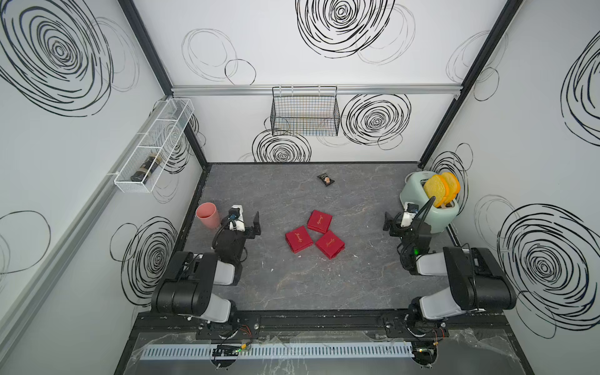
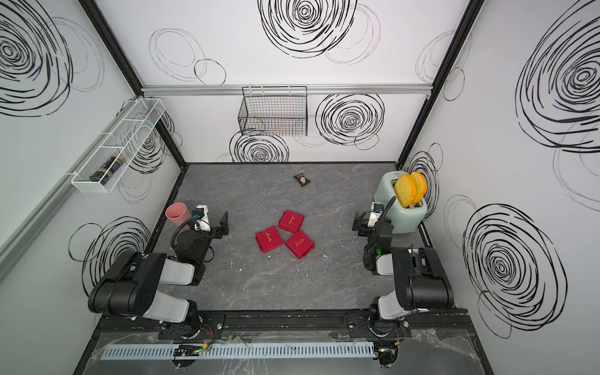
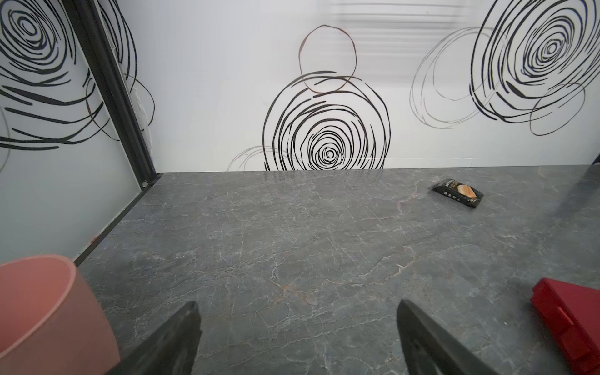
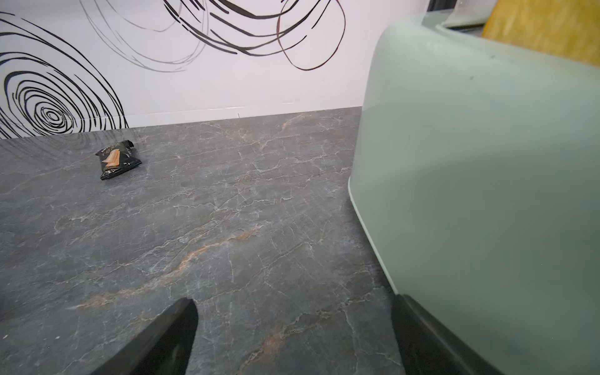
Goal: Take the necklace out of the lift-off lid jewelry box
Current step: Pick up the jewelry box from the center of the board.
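Faintly glossy stone-look tabletop (image 3: 292,243). Matt red jewelry boxes (image 1: 299,239) at centre; smooth plastic pink cup (image 3: 39,308) lower left. Satin-smooth mint toaster (image 4: 487,162) right.

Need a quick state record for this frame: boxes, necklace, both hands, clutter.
red boxes: three, all shut, clustered together
rear box: lid on
left box: lid on
front box: lid on
necklace: not visible
left hand: open, empty, beside pink cup
right hand: open, empty, beside toaster
other: snack packet near back wall
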Controlling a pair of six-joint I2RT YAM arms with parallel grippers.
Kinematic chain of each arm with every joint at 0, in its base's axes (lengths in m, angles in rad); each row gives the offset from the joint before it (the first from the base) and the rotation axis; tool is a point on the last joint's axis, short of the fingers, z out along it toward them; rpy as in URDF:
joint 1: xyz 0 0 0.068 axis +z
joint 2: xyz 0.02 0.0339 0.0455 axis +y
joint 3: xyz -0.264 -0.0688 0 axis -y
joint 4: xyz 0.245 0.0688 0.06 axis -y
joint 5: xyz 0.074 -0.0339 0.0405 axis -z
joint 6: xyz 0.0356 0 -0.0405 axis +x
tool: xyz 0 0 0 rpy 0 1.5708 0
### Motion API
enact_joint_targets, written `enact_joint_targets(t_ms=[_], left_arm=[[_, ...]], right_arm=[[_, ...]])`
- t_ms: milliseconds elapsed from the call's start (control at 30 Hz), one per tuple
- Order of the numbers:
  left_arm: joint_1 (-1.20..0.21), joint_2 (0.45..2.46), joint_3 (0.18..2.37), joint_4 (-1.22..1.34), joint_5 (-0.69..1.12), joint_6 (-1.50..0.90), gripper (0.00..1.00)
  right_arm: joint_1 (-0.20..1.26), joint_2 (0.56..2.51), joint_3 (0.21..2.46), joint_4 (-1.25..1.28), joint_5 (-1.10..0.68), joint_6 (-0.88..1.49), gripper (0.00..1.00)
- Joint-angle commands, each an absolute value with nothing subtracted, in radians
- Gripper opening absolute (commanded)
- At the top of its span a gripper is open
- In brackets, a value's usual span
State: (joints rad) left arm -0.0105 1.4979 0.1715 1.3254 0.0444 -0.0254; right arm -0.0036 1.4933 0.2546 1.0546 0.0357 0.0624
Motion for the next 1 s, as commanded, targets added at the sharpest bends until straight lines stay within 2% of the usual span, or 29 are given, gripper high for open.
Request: enact_joint_targets(t_ms=[0,833,967], left_arm=[[-0.011,1.494,0.186,1.378,0.055,-0.012,0.96],[-0.012,1.493,0.189,1.373,0.051,-0.011,0.96],[-0.033,1.48,0.197,1.345,-0.017,-0.007,0.96]], right_arm=[[0.0,1.479,0.27,1.078,0.035,0.058,0.97],[-0.001,1.479,0.27,1.078,0.03,0.058,0.97],[0.013,1.467,0.277,1.06,0.042,0.044,0.97]])
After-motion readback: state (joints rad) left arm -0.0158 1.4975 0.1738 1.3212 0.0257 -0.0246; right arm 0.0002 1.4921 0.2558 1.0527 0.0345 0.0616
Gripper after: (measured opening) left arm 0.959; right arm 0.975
